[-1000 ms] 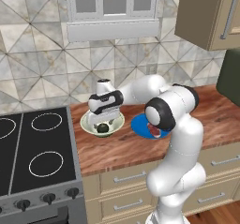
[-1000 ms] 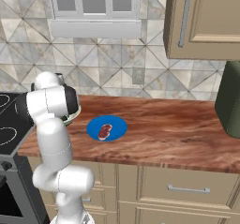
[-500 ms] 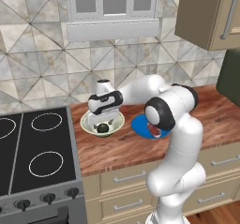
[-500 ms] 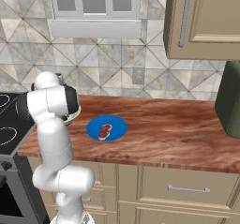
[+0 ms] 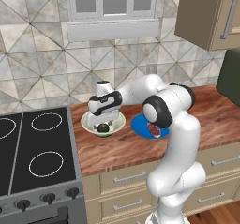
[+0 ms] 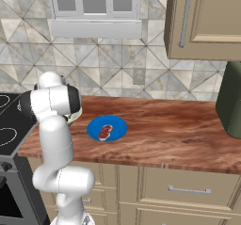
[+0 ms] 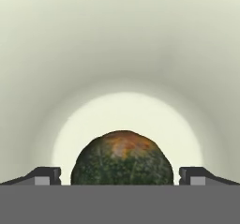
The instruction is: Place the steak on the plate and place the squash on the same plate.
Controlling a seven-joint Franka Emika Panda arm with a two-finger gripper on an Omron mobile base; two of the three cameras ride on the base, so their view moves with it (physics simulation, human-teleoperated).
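While the jaws stand wide open around one squash, one steak lies on one plate.

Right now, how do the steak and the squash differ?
The steak is a flat red-pink slab with pale marbling; the squash is a round, dark green ball with an orange patch. The steak lies on the blue plate; the squash sits in the pale bowl, between the open gripper tips. Neither is being held.

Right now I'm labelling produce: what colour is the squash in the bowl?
Dark mottled green with an orange-brown patch on top; the squash shows best in the hand view.
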